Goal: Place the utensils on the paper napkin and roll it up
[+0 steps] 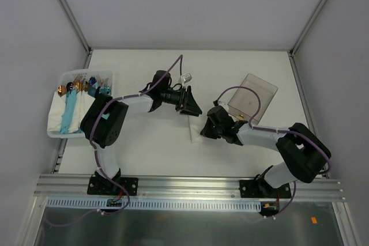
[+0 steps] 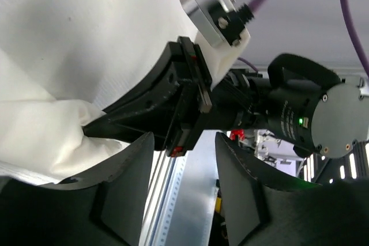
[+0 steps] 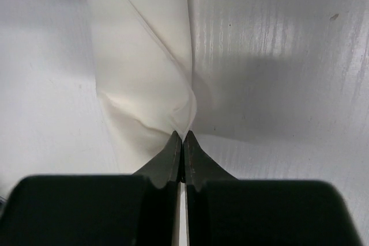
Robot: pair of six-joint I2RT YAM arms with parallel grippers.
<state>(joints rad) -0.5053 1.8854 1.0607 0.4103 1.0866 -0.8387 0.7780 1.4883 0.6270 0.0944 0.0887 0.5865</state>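
The paper napkin lies folded into a narrow white strip at the table's middle. My right gripper is shut on a gathered corner of the napkin, with creases running out from the pinch. My left gripper hovers just behind the napkin, open, with nothing between its fingers. It looks at the right gripper's black fingers gripping the paper. In the top view the left gripper and right gripper flank the strip. Utensils with coppery ends lie in the tray at far left. Anything inside the fold is hidden.
A clear plastic tray at the left edge holds white napkins and light-blue rolled bundles. A clear tinted container stands at the right rear. Metal frame posts and white walls bound the table.
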